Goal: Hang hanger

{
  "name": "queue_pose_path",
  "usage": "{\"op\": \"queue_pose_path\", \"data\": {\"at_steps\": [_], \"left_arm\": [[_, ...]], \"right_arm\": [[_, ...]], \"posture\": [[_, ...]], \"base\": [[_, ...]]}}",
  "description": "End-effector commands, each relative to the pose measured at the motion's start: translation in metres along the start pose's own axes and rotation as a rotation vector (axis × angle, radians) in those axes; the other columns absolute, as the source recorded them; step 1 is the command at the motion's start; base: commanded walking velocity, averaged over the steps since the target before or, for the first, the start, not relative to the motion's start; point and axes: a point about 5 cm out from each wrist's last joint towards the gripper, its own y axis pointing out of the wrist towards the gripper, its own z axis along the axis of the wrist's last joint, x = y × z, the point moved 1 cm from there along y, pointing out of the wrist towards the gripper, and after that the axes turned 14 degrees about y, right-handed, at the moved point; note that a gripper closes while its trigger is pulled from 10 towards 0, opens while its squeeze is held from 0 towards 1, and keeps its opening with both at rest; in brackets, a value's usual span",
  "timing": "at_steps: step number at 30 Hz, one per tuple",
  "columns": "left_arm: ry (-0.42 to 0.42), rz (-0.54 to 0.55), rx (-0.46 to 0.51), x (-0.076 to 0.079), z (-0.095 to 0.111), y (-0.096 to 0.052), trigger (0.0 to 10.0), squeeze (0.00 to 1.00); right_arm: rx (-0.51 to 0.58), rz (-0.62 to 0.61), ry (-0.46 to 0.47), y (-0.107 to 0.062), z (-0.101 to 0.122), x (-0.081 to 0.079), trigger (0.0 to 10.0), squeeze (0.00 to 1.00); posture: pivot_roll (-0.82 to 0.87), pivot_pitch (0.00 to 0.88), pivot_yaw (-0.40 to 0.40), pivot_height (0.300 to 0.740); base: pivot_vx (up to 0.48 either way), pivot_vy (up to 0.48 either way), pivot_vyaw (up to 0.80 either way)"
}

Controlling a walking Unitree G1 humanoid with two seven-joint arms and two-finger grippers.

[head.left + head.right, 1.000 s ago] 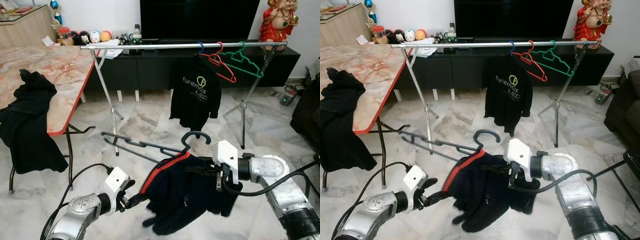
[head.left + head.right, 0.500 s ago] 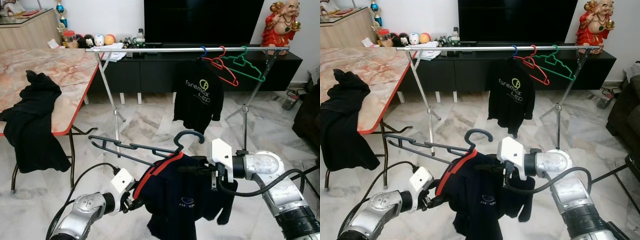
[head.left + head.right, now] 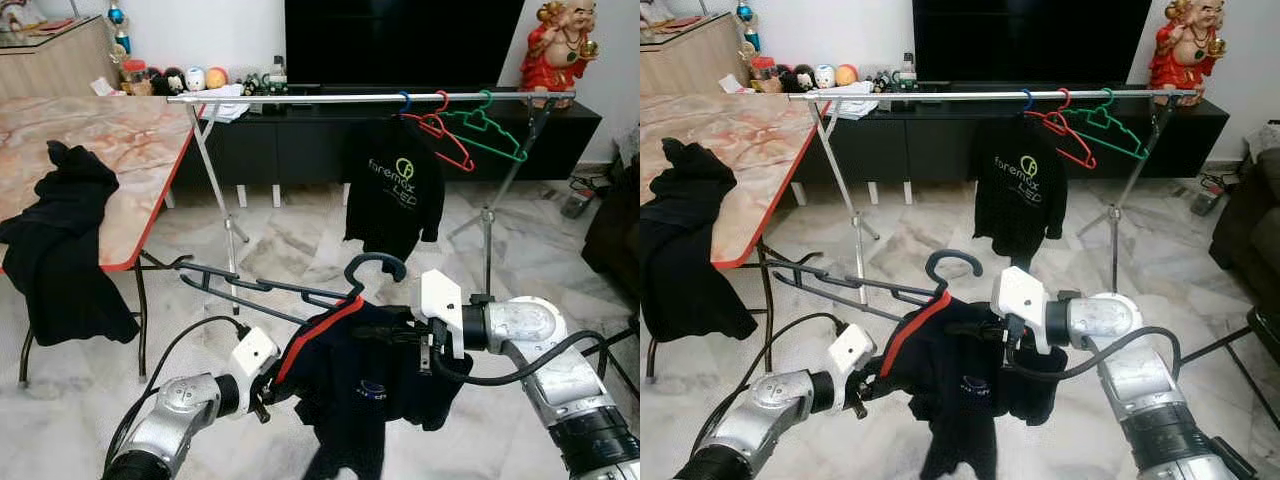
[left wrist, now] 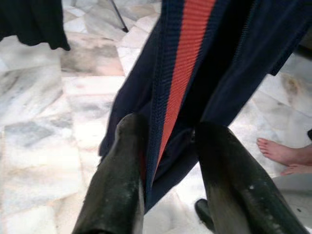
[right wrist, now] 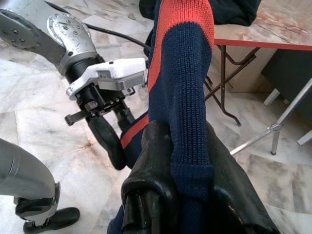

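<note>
Navy knit garment with red stripe (image 3: 365,380) on dark hooked hanger (image 3: 372,268), mid-air below silver clothes rail (image 3: 370,97). Left wrist view: left gripper (image 4: 165,146) is open around the striped edge. Right wrist view: right gripper (image 5: 187,146) clamps the knit.

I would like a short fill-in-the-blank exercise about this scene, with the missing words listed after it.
1. The collar of the navy garment held by the right gripper has a stripe coloured ____.
2. The hook of the dark hanger inside that garment points ____.
3. On the clothes rail, the empty hanger nearest the red statue is coloured ____.
4. The black garment on the marble table hangs over its ____ edge.

Missing words: red; up; green; front
</note>
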Motion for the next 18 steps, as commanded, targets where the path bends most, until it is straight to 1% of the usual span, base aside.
{"op": "queue_pose_path", "data": {"at_steps": [1,6,12,18], "left_arm": [[0.010,0.005,0.008,-0.004,0.002,-0.001,0.0,0.00],[0.014,0.013,0.002,-0.004,0.001,-0.001,0.0,0.00],[0.013,0.024,0.005,-0.004,0.000,-0.004,0.0,0.00],[0.020,0.026,-0.022,-0.002,-0.006,-0.005,0.0,0.00]], "right_arm": [[0.038,-0.010,-0.040,-0.001,0.016,0.004,0.0,0.00],[0.034,-0.027,-0.024,-0.001,0.011,0.007,0.0,0.00],[0.029,-0.036,-0.004,0.002,0.006,0.007,0.0,0.00],[0.028,-0.035,0.006,0.004,0.003,0.007,0.0,0.00]], "posture": [[-0.03,0.079,0.003,0.740],[-0.03,0.081,0.001,0.740],[-0.02,0.083,0.001,0.740],[-0.01,0.082,0.001,0.740]], "base": [[0.000,0.000,0.00],[0.000,0.000,0.00],[0.000,0.000,0.00],[0.000,0.000,0.00]]}}
